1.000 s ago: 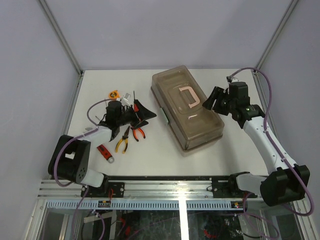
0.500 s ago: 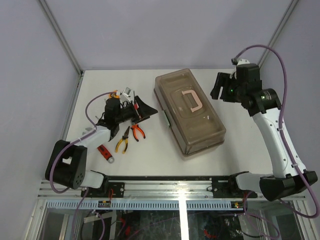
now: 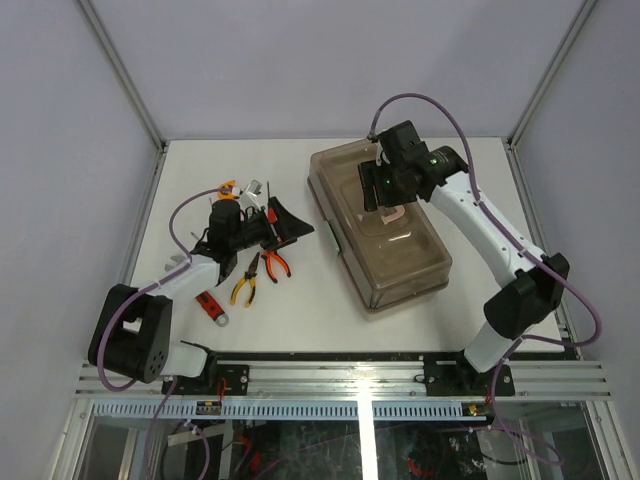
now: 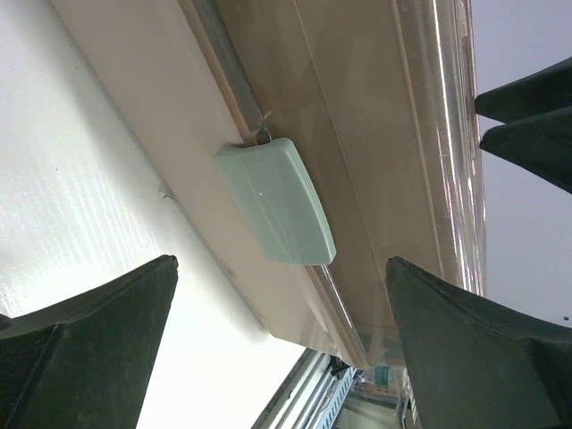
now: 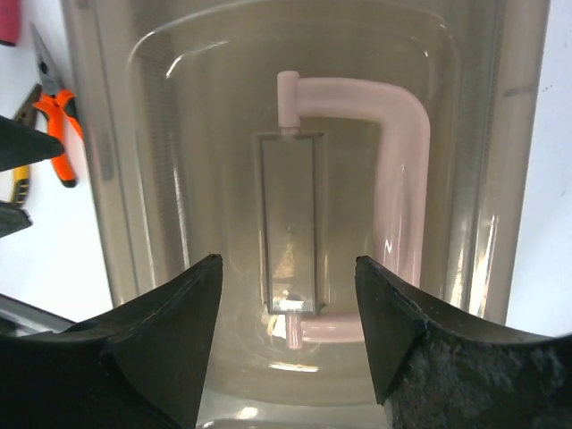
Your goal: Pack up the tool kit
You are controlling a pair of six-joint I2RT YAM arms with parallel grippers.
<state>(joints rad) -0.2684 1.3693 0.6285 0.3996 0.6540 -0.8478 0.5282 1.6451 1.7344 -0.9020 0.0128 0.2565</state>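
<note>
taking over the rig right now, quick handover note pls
Left gripper: open, empty, beside the pliers, facing the green latch.
Right gripper: open, empty, over the pink handle.
Toolbox: mid-table, lid shut.
Pliers and tape measure: loose on the table, left of it.
Done: nothing visibly packed.
Left: open the lid, put everything in, shut it.

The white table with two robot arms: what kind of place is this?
Probably a robot lab's test booth: bare grey panel walls on metal posts, a white left arm and right arm fixed beside an aluminium rail, looping purple cables.
</note>
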